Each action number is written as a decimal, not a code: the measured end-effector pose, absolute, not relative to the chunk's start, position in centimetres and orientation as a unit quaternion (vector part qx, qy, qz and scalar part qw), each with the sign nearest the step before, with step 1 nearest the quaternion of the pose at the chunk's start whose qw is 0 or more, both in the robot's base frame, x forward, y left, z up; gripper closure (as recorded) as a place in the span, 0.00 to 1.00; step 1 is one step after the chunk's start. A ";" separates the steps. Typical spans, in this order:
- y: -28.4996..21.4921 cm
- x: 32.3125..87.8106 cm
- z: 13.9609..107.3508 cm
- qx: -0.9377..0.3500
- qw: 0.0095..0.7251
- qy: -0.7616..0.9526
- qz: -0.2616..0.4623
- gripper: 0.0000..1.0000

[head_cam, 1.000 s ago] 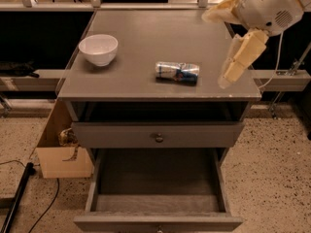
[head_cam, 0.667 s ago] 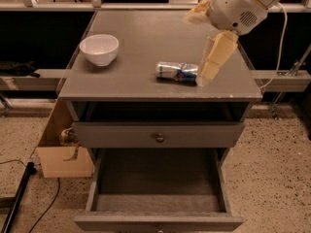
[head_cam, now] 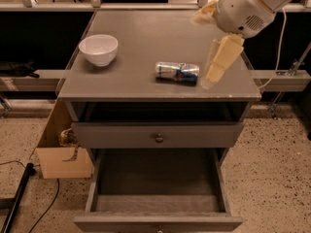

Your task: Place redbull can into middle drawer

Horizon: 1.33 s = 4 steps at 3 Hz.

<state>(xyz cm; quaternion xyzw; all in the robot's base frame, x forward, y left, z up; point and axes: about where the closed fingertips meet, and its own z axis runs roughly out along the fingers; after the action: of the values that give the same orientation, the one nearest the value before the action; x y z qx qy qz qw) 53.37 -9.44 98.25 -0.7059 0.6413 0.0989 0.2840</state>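
The redbull can [head_cam: 177, 73] lies on its side on the grey cabinet top [head_cam: 146, 28], right of centre near the front edge. My gripper [head_cam: 203, 50] hangs just right of the can, open and empty. One pale finger [head_cam: 221, 61] points down beside the can's right end, and the other [head_cam: 204, 12] sticks out up and to the left. The middle drawer [head_cam: 158, 188] is the lowest one seen. It is pulled out and nothing shows inside it.
A white bowl [head_cam: 98, 48] stands on the top at the left. The upper knobbed drawer [head_cam: 158, 136] is shut. A cardboard box [head_cam: 58, 152] sits on the floor left of the cabinet, with a black cable [head_cam: 19, 198] by it. Metal rails run behind on both sides.
My gripper has moved left from the cabinet's right edge to close beside the can's right end. The can, bowl and drawers have not moved.
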 end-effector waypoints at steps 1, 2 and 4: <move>-9.7 55.6 97.0 -0.706 0.282 0.643 0.098 0.00; -9.7 58.0 96.4 -0.707 0.276 0.645 0.093 0.00; -10.9 65.4 94.1 -0.664 0.261 0.696 0.083 0.00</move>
<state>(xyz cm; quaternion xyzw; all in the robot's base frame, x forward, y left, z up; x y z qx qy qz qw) 65.37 -10.86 94.15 -0.6639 0.6958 0.0835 0.2610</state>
